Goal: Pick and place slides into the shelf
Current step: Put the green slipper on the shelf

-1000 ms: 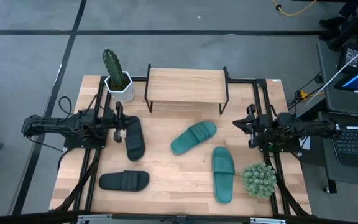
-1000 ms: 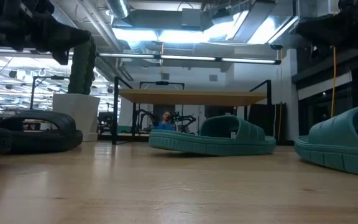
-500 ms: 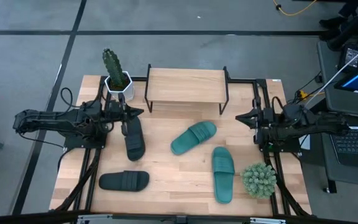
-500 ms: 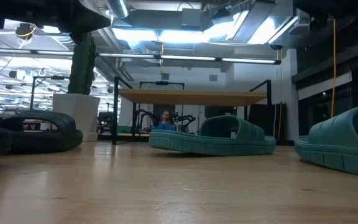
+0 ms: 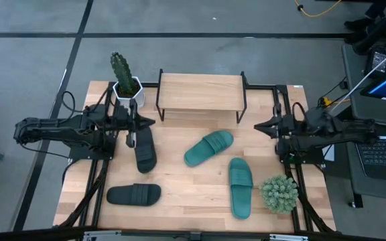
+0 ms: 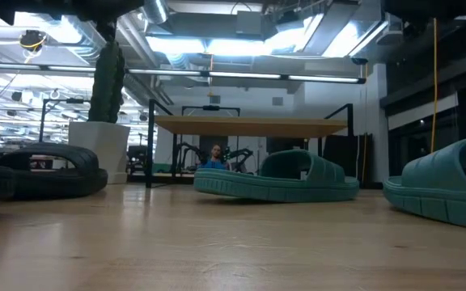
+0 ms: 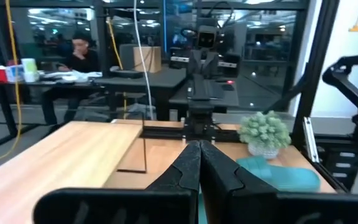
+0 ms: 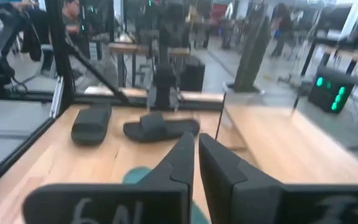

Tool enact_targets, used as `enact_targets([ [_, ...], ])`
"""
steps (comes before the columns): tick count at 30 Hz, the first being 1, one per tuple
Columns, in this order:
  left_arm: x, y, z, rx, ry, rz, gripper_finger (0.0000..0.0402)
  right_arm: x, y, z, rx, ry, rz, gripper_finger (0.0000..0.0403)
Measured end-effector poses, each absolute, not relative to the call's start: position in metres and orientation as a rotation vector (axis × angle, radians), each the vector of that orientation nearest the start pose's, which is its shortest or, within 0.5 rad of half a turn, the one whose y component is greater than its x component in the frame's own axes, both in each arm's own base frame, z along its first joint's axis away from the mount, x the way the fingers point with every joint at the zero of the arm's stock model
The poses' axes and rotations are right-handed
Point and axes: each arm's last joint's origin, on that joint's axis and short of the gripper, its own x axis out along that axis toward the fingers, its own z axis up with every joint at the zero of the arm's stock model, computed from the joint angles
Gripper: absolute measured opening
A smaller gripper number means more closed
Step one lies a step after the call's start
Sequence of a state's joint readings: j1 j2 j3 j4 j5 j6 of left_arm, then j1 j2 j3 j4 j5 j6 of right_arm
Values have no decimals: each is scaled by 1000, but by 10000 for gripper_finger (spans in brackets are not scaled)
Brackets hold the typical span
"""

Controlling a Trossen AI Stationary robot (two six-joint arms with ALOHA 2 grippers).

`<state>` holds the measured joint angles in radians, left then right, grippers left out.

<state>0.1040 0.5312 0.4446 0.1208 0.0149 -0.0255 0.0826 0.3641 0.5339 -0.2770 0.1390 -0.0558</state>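
nearest me on the table (image 5: 179, 201) lie one black slide (image 5: 134, 195) and one teal slide (image 5: 240, 187); further back sit the second teal slide (image 5: 208, 147) and the other black slide (image 5: 145, 148), ribbed, soft rubber. my left gripper (image 5: 139, 124), fingers pressed together, hovers just above that black one; my right gripper (image 5: 261, 126), equally narrow, waits over the right side of the table. the plank shelf (image 5: 200, 92) stands empty at the back. risk: closed fingers would shove the slide, and the cactus pot (image 5: 129, 92) is close.

Picture's edge cuts off the near teal slide (image 6: 451, 184).
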Motion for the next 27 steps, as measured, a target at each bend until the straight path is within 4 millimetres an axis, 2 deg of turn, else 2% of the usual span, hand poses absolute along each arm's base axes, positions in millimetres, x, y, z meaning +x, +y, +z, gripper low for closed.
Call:
enact_targets([
  [6, 138, 10, 278, -65, -22, 63, 0, 132, 7, 271, -40, 277, -55, 15],
  [10, 138, 7, 278, -125, -23, 44, 0, 145, 8, 262, -20, 356, -55, 6],
  [16, 138, 5, 278, -127, -21, 27, 0, 151, 13, 258, 16, 381, -37, 13],
  [23, 138, 4, 277, -120, -12, 9, 0, 152, 23, 263, 64, 327, 19, 8],
  [27, 138, 2, 276, -56, 1, -57, 0, 152, 28, 264, 100, 317, 41, 8],
])
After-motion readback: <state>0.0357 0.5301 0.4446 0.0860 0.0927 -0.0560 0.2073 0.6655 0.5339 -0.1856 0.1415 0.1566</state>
